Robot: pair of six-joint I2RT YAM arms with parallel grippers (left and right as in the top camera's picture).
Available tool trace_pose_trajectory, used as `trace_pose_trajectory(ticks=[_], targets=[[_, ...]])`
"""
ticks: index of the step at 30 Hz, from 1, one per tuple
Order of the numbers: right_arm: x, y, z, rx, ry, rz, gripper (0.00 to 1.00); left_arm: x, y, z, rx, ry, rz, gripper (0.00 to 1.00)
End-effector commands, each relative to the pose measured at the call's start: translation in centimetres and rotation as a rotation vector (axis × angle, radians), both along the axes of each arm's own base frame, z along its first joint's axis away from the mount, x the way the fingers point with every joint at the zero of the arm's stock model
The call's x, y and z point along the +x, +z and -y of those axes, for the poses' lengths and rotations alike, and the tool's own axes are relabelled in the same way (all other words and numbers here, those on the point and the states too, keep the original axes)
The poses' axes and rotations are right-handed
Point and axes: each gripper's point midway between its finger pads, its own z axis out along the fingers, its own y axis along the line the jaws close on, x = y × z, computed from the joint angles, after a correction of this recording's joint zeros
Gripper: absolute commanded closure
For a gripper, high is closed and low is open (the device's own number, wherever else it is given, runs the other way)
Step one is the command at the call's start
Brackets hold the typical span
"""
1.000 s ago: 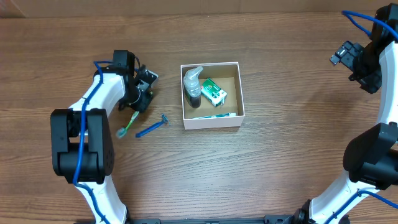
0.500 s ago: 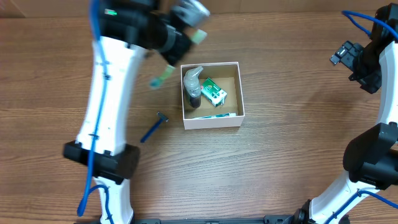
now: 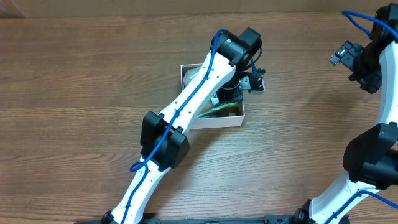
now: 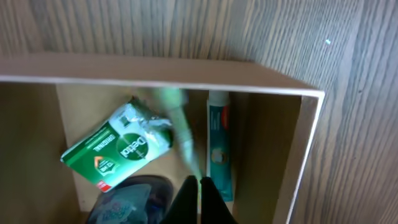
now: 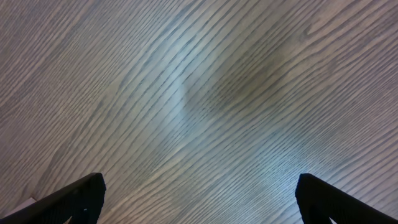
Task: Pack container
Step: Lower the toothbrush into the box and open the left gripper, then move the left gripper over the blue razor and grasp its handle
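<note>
Swung over the container (image 3: 224,121), left claw (image 4: 199,186) pinches a blurred green toothbrush (image 4: 180,124); right claw (image 5: 199,186) gapes apart.

A: Item one, the work surface?

B: A table (image 3: 74,81) of brown wood-grain board, the grain running side to side in the overhead view. The right wrist view shows nothing but this surface (image 5: 199,112).

A: Loose articles?

B: Four are seen in the left wrist view. A green soap packet (image 4: 118,146) lies tilted, with white lettering on its face. A white-and-teal toothpaste tube (image 4: 219,149) lies straight to one side of it. A pale green toothbrush (image 4: 177,118), blurred, runs between the two. A dark, rounded bottle (image 4: 127,198) shows at the lower edge, just beside the packet; its detail cannot be made out.
</note>
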Motion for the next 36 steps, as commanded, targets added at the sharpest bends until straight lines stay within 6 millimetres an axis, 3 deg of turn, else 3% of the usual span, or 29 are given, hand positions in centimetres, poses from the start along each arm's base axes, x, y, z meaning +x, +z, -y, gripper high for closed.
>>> trace_pose_trajectory(ticks=[1, 3, 4, 5, 7, 9, 11, 12, 14, 17, 19, 24, 32, 36], targets=[[0.0, 0.4, 0.2, -0.019, -0.006, 0.006, 0.0, -0.3, 1.9, -0.2, -0.019, -0.011, 0.022, 0.87], [0.0, 0.4, 0.2, -0.019, -0.006, 0.006, 0.0, -1.2, 3.4, 0.0, -0.044, -0.013, 0.02, 0.85], [0.0, 0.4, 0.2, -0.019, -0.006, 0.006, 0.0, -1.9, 5.1, 0.4, -0.076, -0.024, 0.031, 0.81], [0.0, 0.4, 0.2, -0.019, -0.006, 0.006, 0.0, -2.7, 8.2, 0.6, -0.122, -0.002, 0.082, 0.67], [0.0, 0.4, 0.2, -0.019, -0.006, 0.006, 0.0, -2.8, 11.6, -0.4, -0.146, 0.082, 0.156, 0.61], [0.0, 0.4, 0.2, -0.019, -0.006, 0.006, 0.0, -3.0, 15.4, -3.1, -0.161, 0.217, 0.231, 0.53], [0.0, 0.4, 0.2, -0.019, -0.006, 0.005, 0.0, -1.6, 18.1, -6.8, -0.197, 0.404, 0.282, 0.33], [0.0, 0.4, 0.2, -0.019, -0.006, 0.006, 0.0, -0.5, 18.9, -9.2, -0.209, 0.498, 0.294, 0.26], [0.0, 0.4, 0.2, -0.019, -0.006, 0.006, 0.0, 1.3, 19.0, -12.9, -0.212, 0.632, 0.294, 0.22], [0.0, 0.4, 0.2, -0.019, -0.006, 0.006, 0.0, 2.8, 16.6, -18.1, -0.169, 0.797, 0.208, 0.21], [0.0, 0.4, 0.2, -0.019, -0.006, 0.005, 0.0, 1.6, 12.1, -20.2, -0.096, 0.853, 0.043, 0.11], [0.0, 0.4, 0.2, -0.019, -0.006, 0.006, 0.0, -2.3, 4.4, -21.7, 0.099, 0.864, -0.182, 0.0], [0.0, 0.4, 0.2, -0.019, -0.006, 0.006, 0.0, -3.6, -5.6, -21.8, 0.126, 0.911, -0.238, 0.0], [0.0, 0.4, 0.2, -0.019, -0.006, 0.006, 0.0, -3.3, -8.9, -21.8, 0.101, 0.963, -0.198, 0.0]])
